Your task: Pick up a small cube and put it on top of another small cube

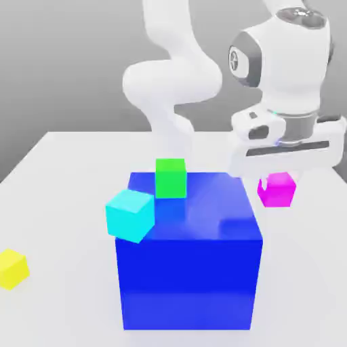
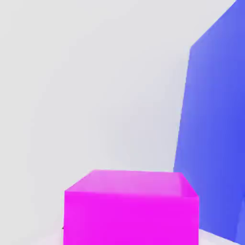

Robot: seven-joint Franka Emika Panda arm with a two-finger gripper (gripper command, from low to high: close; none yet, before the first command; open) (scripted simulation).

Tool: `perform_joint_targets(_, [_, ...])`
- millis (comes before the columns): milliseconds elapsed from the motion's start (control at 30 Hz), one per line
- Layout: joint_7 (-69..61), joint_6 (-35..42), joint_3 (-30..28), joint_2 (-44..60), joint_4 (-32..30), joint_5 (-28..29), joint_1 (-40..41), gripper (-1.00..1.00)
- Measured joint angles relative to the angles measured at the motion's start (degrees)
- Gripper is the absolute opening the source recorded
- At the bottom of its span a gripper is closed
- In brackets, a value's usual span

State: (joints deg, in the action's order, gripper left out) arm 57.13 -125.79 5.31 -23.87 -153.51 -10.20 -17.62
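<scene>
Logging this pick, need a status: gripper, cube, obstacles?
Gripper shut on magenta cube. Not stacked yet. Big blue cube beside it, possible snag if carried that way.

The big blue cube point(image 1: 190, 281) is between the yellow cube point(image 1: 11, 269) and small magenta cube point(image 1: 276, 190). The green cube point(image 1: 171, 179) sits on it.

Magenta cube point(image 2: 131, 217) nr blue block point(image 2: 217, 124)
</scene>
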Motion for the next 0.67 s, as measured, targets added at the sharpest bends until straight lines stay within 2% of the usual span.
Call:
perform_joint_targets(300, [-2.2, 18.9, -7.4, -18.3, 1.3, 4.8, 8.4, -1.0])
perform_joint_targets(433, [0.3, 15.9, -8.0, -20.4, -1.2, 10.6, 14.3, -1.0])
perform_joint_targets(567, [0.6, 6.9, -8.0, -18.0, -7.2, 11.8, 15.8, -1.0])
perform_joint_targets(600, [0.6, 5.3, -8.0, -17.5, -8.3, 11.9, 15.9, 1.0])
perform_joint_targets(667, [0.6, 5.3, -8.0, -17.5, -8.3, 11.8, 15.9, 1.0])
